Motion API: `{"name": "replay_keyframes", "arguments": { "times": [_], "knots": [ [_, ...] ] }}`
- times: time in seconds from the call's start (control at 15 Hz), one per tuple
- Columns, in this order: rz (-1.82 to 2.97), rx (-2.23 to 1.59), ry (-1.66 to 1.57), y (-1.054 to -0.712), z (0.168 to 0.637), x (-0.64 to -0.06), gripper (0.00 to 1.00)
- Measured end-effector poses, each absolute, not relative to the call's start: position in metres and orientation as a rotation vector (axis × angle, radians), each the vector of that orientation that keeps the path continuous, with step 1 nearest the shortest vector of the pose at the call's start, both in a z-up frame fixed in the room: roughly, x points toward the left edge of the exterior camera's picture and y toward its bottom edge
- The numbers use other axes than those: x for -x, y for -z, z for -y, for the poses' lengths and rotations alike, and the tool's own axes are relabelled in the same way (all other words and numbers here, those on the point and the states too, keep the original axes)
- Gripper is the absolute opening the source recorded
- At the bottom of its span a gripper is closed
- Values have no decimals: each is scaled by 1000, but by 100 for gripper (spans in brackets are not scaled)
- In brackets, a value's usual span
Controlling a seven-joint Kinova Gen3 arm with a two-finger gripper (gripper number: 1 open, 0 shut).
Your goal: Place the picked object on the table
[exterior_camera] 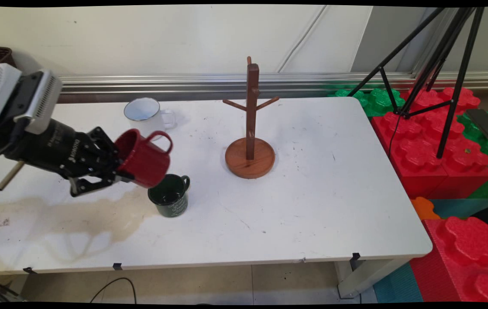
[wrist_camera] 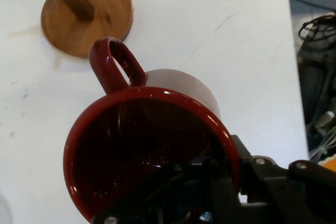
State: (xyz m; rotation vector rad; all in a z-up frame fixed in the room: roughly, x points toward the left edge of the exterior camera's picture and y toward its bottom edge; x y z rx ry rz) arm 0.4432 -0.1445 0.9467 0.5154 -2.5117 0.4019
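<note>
I see the black two-finger pincer (exterior_camera: 117, 169) clamped on the rim of a glossy dark red enamel mug (exterior_camera: 144, 157), 1 finger inside the mouth and 1 outside against the wall, so the jaws are closed down to the thickness of the mug's side. The mug is off the table and is held tilted in the air, its mouth turned back toward the pincer and its loop handle (exterior_camera: 160, 138) uppermost. In the hand view the red mug (wrist_camera: 152, 145) fills most of the picture, with its handle rising at the upper left.

Just below the held mug and a little ahead of the pincer stands a dark green enamel mug (exterior_camera: 169, 195), upright on the white table (exterior_camera: 312, 193), mouth open upward, its handle toward the far side. I cannot tell whether the 2 mugs touch.

Beyond the pincer, further back on the table, a white enamel mug with a dark rim (exterior_camera: 145, 114) stands upright.

Well ahead of the pincer, past both nearer mugs, is a brown wooden mug tree with a round base (exterior_camera: 250, 124), its pegs bare.
</note>
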Motion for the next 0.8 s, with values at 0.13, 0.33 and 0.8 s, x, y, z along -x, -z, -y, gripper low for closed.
{"name": "replay_keyframes", "arguments": {
  "times": [0.13,0.33,0.8],
  "knots": [
    [2526,-538,-433,-948,143,-452,0],
    [2554,-571,-473,-948,144,-465,0],
    [2633,-644,-475,-931,159,-484,0]
  ]
}}
